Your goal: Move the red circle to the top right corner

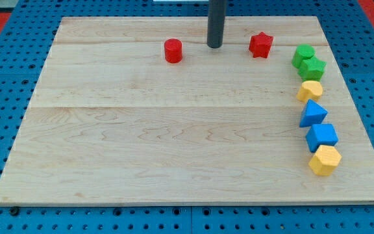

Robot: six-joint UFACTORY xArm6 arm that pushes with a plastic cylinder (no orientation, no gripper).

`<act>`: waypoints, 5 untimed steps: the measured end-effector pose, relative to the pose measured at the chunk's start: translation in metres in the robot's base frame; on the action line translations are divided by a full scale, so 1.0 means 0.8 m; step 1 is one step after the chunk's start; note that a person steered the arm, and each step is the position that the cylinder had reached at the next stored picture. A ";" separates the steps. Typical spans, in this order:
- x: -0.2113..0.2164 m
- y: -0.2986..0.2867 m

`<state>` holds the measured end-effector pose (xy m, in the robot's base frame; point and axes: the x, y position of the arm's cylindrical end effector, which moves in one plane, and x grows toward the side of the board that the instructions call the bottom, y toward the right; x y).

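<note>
Your red circle (173, 51) sits on the surface (174, 143) near its top edge, at nine o'clock from my tip (214, 45); red star (261, 45) at three o'clock. No jaws fitted.

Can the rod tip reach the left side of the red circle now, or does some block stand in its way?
Probably yes. My tip stands right of the red circle, apart from it, with bare board around the circle.
</note>
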<state>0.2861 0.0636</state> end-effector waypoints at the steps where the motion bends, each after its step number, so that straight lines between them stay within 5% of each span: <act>1: 0.006 0.039; 4: -0.014 0.178; 5: -0.016 0.119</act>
<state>0.2735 0.1592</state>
